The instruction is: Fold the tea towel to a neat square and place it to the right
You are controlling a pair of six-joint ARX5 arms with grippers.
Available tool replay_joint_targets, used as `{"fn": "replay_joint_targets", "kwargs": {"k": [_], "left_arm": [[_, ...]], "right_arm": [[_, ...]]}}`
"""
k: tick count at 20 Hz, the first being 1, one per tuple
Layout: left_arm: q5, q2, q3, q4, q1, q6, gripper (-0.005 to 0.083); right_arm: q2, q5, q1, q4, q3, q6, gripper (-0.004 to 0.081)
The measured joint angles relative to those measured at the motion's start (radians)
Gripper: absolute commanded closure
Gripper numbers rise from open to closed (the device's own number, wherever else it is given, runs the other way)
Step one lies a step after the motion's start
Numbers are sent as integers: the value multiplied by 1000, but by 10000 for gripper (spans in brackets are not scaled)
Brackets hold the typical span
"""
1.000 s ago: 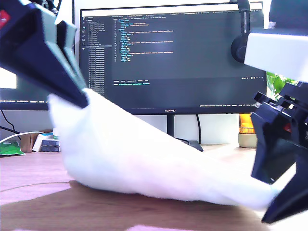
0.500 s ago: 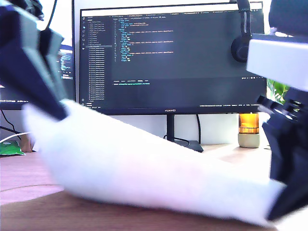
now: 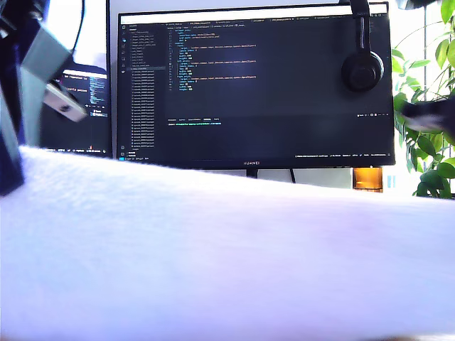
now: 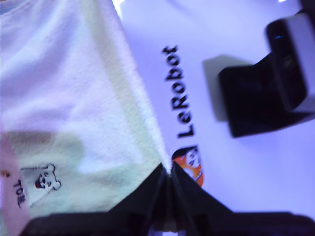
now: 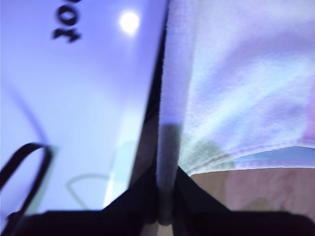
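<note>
Lifted since a moment ago, the tea towel (image 3: 227,256) now spans the whole lower exterior view, hiding the bench it draped onto earlier. Only the wrist views show the grips: my first gripper (image 4: 167,179) pinches one towel edge, my second gripper (image 5: 166,196) another. A bear mark (image 4: 45,179) shows.

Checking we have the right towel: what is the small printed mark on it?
A dark-outlined little bear with a red spot, on the tea towel; clearest in the first wrist view.
</note>
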Motion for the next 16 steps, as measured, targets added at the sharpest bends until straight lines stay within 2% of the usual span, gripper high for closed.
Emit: {"fn": "replay_joint_targets", "kwargs": {"k": [3, 6, 8, 12, 16], "left_arm": [[-55, 0, 1, 11, -9, 1, 793], [-181, 0, 2, 40, 15, 3, 793], [-225, 0, 2, 77, 40, 3, 793], [-265, 19, 2, 143, 91, 27, 793], [-296, 130, 2, 207, 116, 50, 793]], "right_arm": [[0, 25, 0, 45, 0, 0, 780], [2, 127, 0, 176, 0, 0, 780], [18, 186, -2, 235, 0, 0, 780], [144, 225, -13, 332, 0, -1, 780], [282, 277, -47, 419, 26, -27, 780]]}}
